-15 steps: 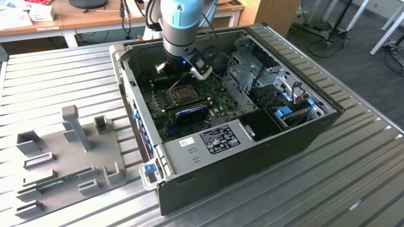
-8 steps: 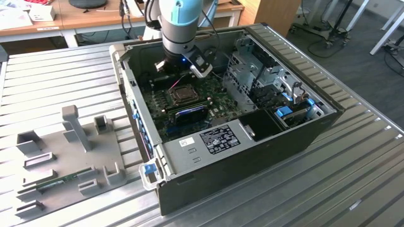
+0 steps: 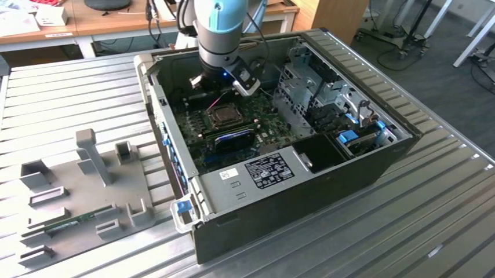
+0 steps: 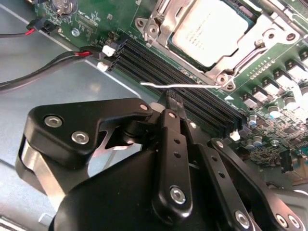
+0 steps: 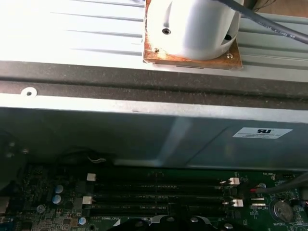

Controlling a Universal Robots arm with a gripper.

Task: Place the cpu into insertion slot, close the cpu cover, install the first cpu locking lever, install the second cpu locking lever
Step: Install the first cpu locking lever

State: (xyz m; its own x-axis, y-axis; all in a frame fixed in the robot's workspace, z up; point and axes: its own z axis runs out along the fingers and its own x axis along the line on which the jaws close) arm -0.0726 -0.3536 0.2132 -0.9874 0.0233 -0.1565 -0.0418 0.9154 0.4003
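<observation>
The gripper [image 4: 173, 100] hangs inside the open computer case [image 3: 309, 191] on the arm [image 3: 220, 29]. Its fingers are drawn together with nothing between them. The ridged tip sits right at a thin silver lever [image 4: 183, 85]; whether it touches the lever I cannot tell.

The lever starts at one corner of the socket [image 4: 222, 77] and stands free of it, with its bent end out over the memory slots [image 4: 139, 57]. Those long black slots run along the socket's near side, between it and the gripper.

The chip [image 4: 211, 29] lies flat in the socket, pale face up. The cover [image 4: 166, 21] is folded down around it, and the chip shows through its window. A second thin rod [image 4: 250, 54] lies close along the socket's edge.

Beyond the slots, away from the socket, red and black cables [image 4: 48, 62] cross the grey case floor to small dark plugs [image 4: 108, 50]. A coin battery [image 4: 62, 5] sits near them. On the socket's other side is a row of small board parts [image 4: 284, 72].

In the exterior view a grey drive cage [image 3: 309, 87] stands to the exterior view's right of the socket. The case rests on a slatted metal table [image 3: 433, 220], and a grey holder tray [image 3: 85, 185] lies well apart from the socket, toward the exterior view's left.
</observation>
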